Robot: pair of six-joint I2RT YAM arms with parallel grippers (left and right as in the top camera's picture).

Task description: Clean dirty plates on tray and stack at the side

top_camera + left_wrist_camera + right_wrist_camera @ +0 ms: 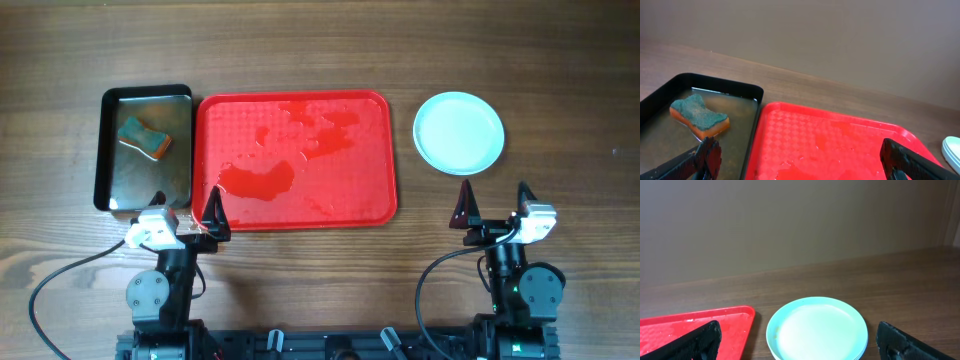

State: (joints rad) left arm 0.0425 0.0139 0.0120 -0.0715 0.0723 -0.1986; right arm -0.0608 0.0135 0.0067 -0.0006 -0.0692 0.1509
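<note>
Overhead: the large red rectangular plastic tray (370,130) lies mid-counter with no plate on it, only wet patches (255,180) across its textured floor; the round pale mint-white plates (459,133) sit as one stack on the wooden counter (560,70) just right of the tray, apart from it; how many are in the stack cannot be counted from above. The smaller black metal tray (100,150) stands just beside the red one on the left, with a green-topped orange sponge (145,137) lying in it. The left hand (185,215) and the right hand (494,205) both hover well above the counter at the near edge, fingers spread, holding nothing.

Left wrist: the left hand (799,150) is wide open and empty; it faces the seam between the black tray (725,82), where the sponge (700,116) lies in shallow water, and the red tray (850,130).

Right wrist: the right hand (797,330) gapes just as wide, empty, with the plates (820,317) centred ahead; the top face shows no brown smear.

Judged from this, the job looks finished; the step now is a tidy park. Do it well by lifting clear of the stack's rim; avoid nudging the stack or the wet tray.
</note>
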